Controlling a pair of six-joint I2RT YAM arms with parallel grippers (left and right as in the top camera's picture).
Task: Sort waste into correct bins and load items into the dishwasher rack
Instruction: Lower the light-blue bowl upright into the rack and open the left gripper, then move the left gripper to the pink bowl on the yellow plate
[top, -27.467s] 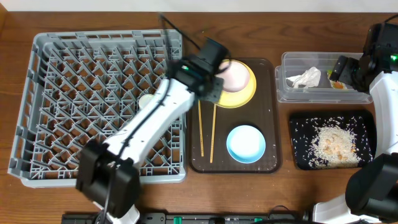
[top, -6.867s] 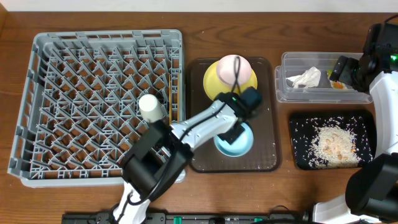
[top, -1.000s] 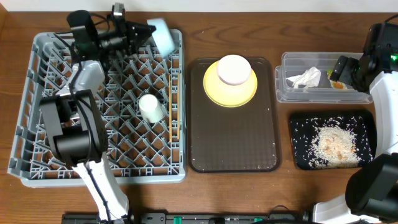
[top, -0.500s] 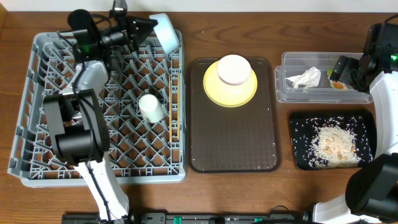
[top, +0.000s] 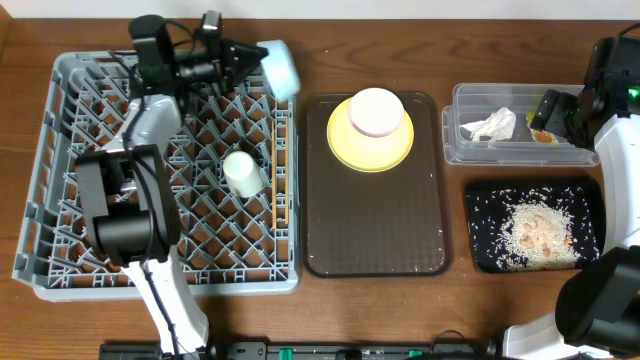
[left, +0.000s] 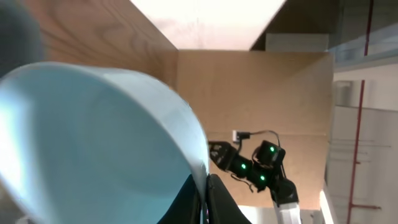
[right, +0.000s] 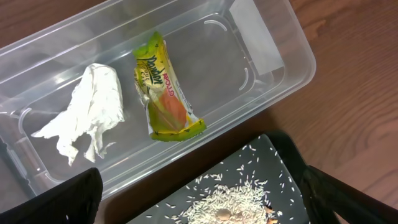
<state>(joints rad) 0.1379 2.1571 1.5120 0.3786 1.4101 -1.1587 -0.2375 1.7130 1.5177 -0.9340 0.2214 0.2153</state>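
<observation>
Left gripper (top: 248, 53) is pinching the rim of the blue bowl (top: 282, 66), holding it tipped on edge over the rack's (top: 230, 281) far right corner, probably to slot it between pegs. Cup (top: 240, 172) and chopsticks (top: 274, 170) are lying in the rack. Pink bowl (top: 378, 110) is sitting on the yellow plate (top: 350, 152), not yet loaded. Right gripper (right: 199, 186) is hanging spread and empty over the clear tub (right: 267, 56), which is holding the napkin (right: 87, 118) and wrapper (right: 165, 87).

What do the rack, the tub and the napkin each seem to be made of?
Rack: probably moulded plastic with a matte grey finish, judging by its uniform colour and thin grid of pegs.
Tub: clear, glossy plastic, since the table shows through it.
Napkin: soft white paper, perhaps tissue, because it lies crumpled in fine creases.
</observation>
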